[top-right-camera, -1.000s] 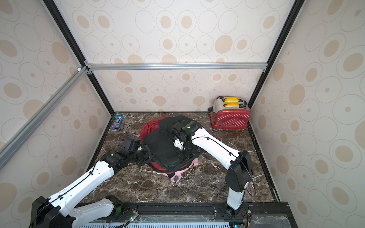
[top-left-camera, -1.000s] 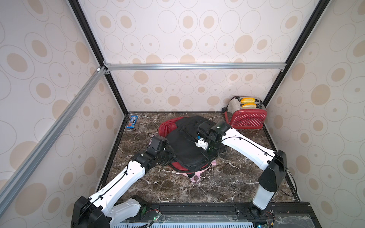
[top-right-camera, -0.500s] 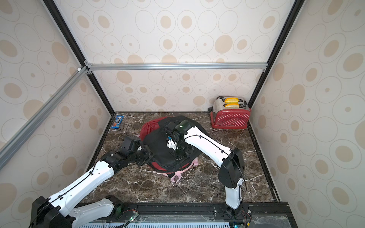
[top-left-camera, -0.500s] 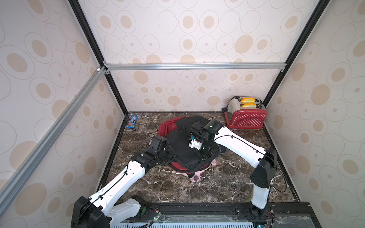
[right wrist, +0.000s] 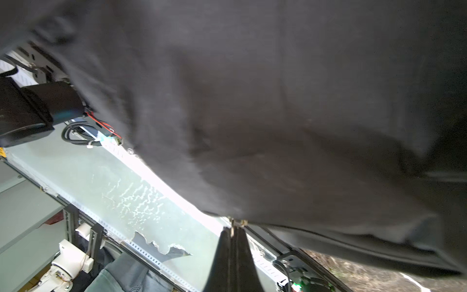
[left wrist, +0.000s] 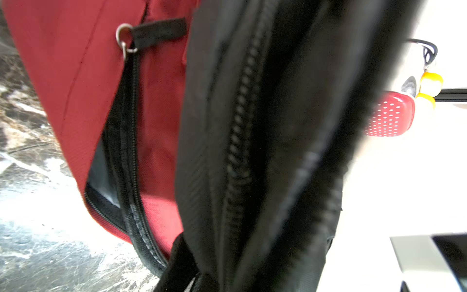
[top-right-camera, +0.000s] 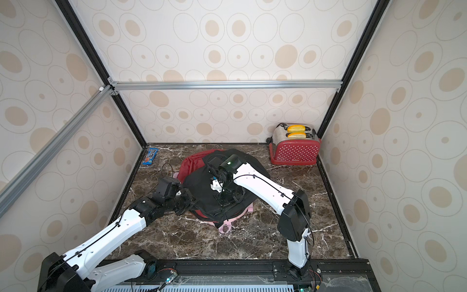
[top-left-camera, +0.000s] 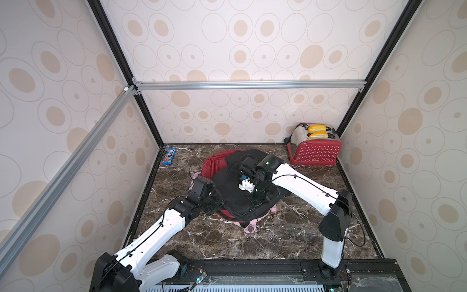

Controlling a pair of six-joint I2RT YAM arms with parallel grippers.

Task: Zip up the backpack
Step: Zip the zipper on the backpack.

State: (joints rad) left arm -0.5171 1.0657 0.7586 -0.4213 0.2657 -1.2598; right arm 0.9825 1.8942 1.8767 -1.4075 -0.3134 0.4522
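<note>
While lying in middle of marble table (top-left-camera: 290,227): red-and-black backpack (top-left-camera: 228,194) | left gripper (top-left-camera: 217,202): closed, at backpack's left edge, hold on cloth not clear | right gripper (right wrist: 233,233): closed tight, pinching metal zipper pull (right wrist: 236,222) at black cloth's edge | red toaster (top-left-camera: 314,151) in far right corner

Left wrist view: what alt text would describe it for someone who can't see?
Close-up of a red and black backpack with a zipper partly open past its metal ring pull. Marble table beside it, red dotted toaster in the background.
</note>
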